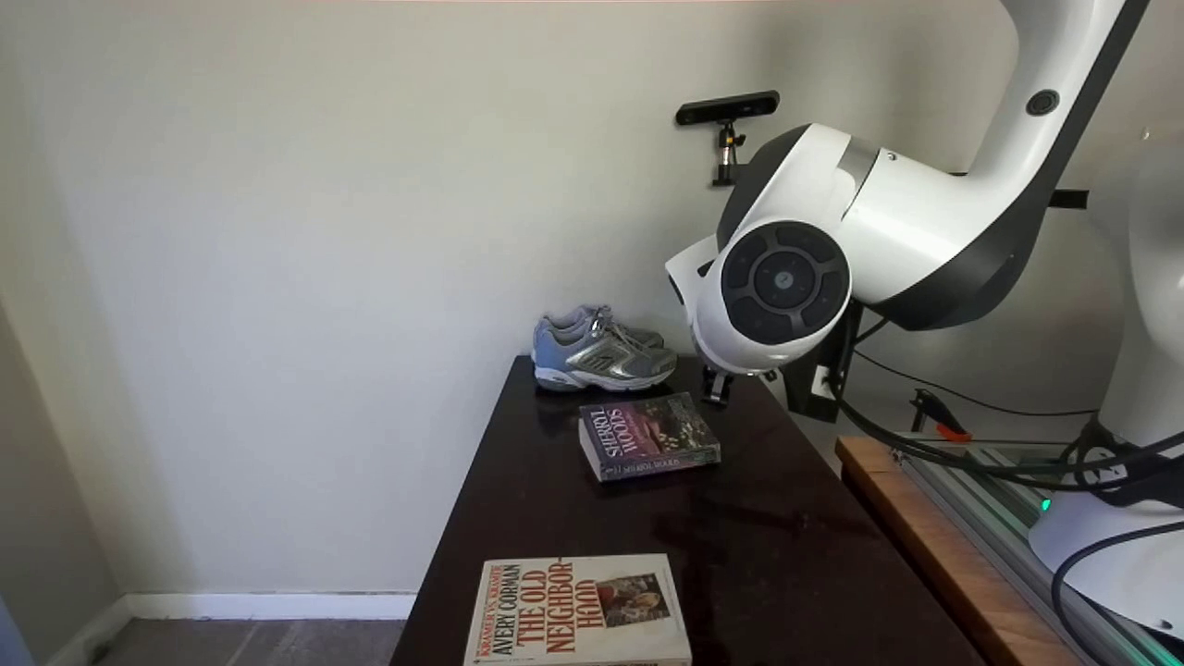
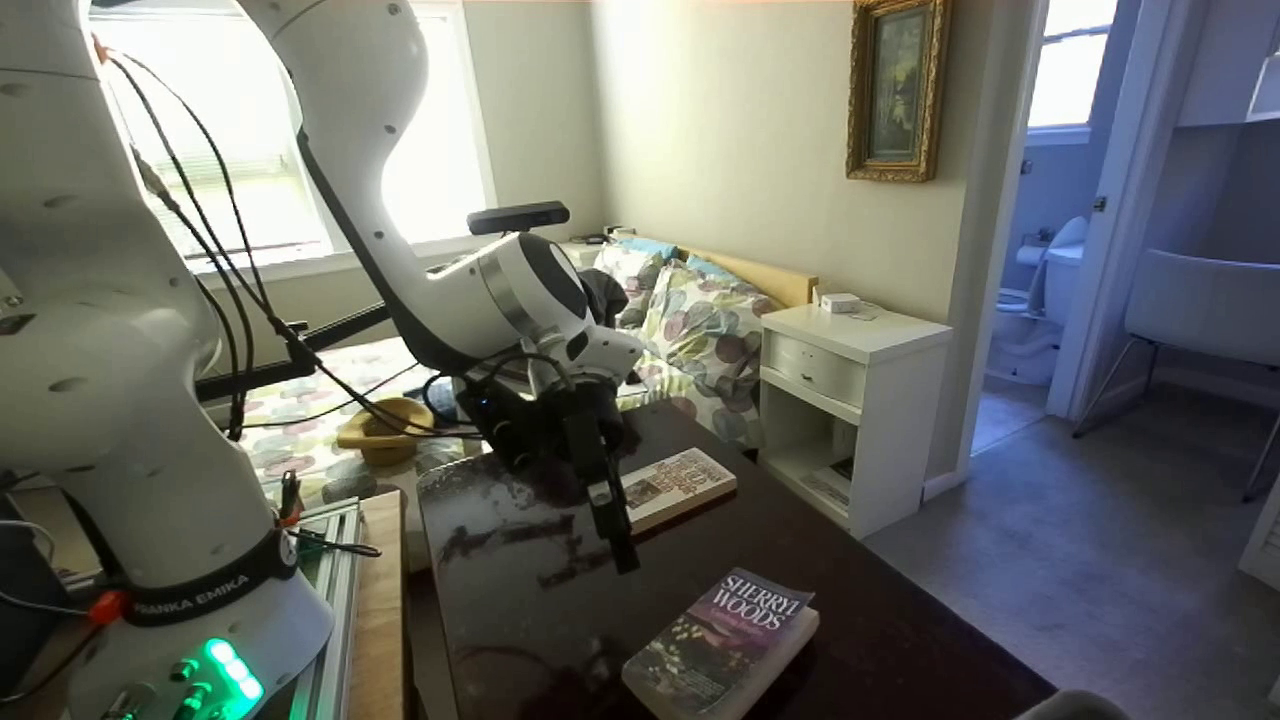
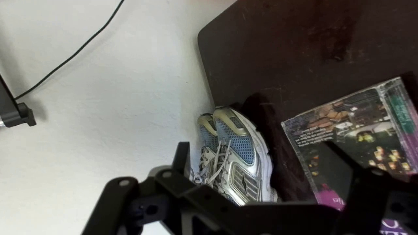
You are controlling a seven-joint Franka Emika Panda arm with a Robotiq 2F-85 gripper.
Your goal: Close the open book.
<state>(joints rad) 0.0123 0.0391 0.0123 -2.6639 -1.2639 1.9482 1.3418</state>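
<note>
Obscuring part of paperback: gripper

Sneakers and a cream-covered book rest on the dark table.

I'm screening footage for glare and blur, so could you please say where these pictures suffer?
In an exterior view, the window is mostly blown out and the tabletop carries sheen; in the wrist view, the gripper looks dark and soft, the shoes sharper.
</note>
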